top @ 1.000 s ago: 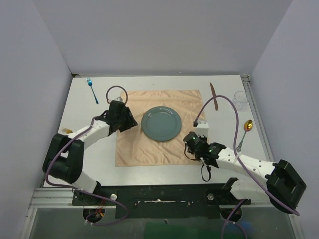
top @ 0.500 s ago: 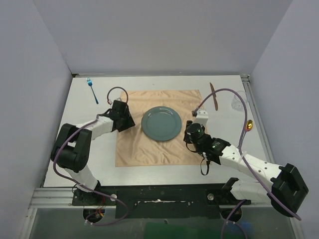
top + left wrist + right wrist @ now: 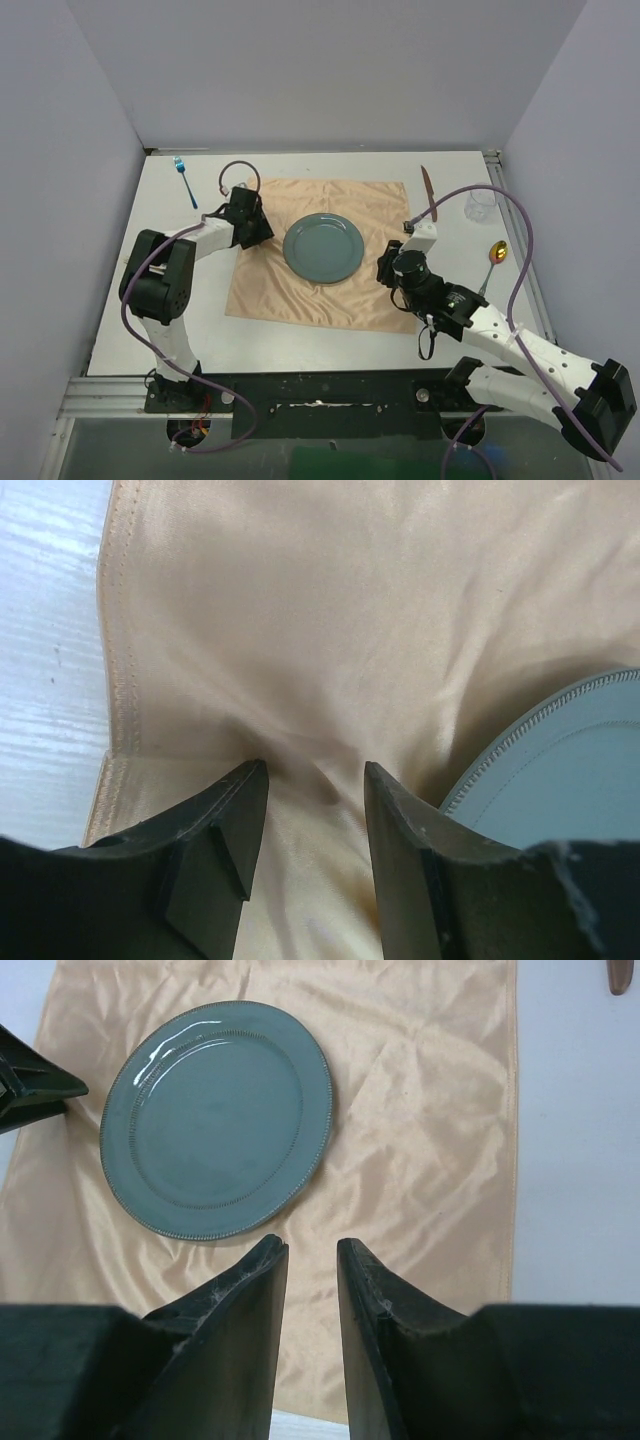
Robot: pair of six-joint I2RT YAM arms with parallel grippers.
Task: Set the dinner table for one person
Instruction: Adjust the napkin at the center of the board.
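From above, the white table [image 3: 300,350] fills the floor of the grey-walled booth. Its long axis runs left to right, one long edge sits at the arm bases, and aluminium rails show along its near and right edges.

One peach-orange cloth [image 3: 300,300] lies wrinkled and slightly askew around the middle. One grey-green plate [image 3: 323,247] sits on it, with its whole face showing plain glaze. One clear glass [image 3: 481,203] stands near the far right edge; I cannot tell whether it holds anything.

There are four pieces of cutlery, all on bare table:
- One blue fork [image 3: 185,181] lies far left, off the cloth.
- One gold fork lies at the left, by the left arm.
- One brown knife [image 3: 429,193] lies just off the cloth's far right corner.
- One gold spoon [image 3: 492,262] lies by the right rail.

The left hand [image 3: 258,228] rests on the cloth just left of the plate. The right hand [image 3: 388,268] is over the cloth's right part, just right of the plate.

In the left wrist view, the left hand [image 3: 312,780] is spread, with its two fingers down at the cloth [image 3: 330,610]. The fabric is puckered in the gap between them. The plate's [image 3: 570,770] beaded rim shows at the right, and a strip of table [image 3: 45,630] lies beyond the hemmed edge at the left.

In the right wrist view, the right hand [image 3: 310,1255] has its fingers only narrowly apart, with nothing but the cloth [image 3: 420,1130] seen through the gap. The plate [image 3: 215,1120] lies whole ahead and to the left. Bare table [image 3: 580,1160] runs down the right side, and the knife's [image 3: 620,975] end is at the top corner.
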